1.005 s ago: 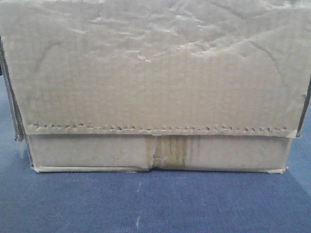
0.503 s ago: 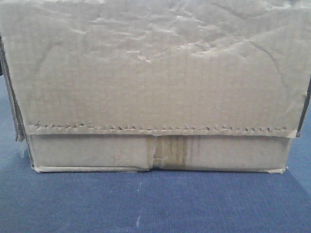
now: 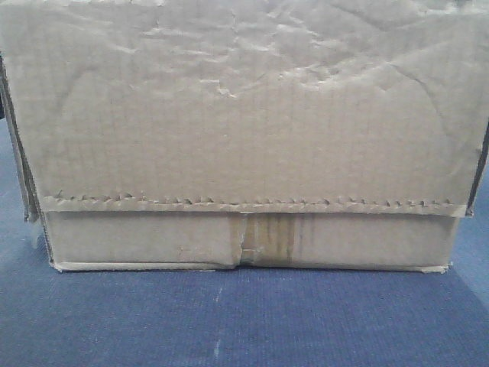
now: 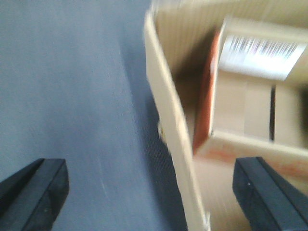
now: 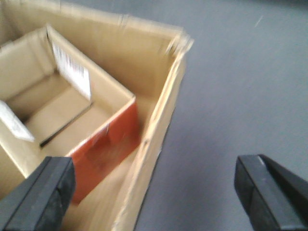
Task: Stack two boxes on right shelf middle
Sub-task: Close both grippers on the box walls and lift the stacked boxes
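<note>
Blue-grey surface carries box (image 3: 244, 115), which fills front view, jagged flap folded down. L end effector (image 4: 151, 192) spread wide, astride box's side wall. R end effector (image 5: 154, 192) also spread, astride opposite wall. Smaller orange-sided carton (image 5: 103, 139) sits inside.

The front view faces the box (image 3: 244, 115) close up; both wrist views look down over its opposite walls.

Wrinkled matt cardboard box (image 3: 244, 115); blue surface (image 3: 244, 321) seemingly cloth.
</note>
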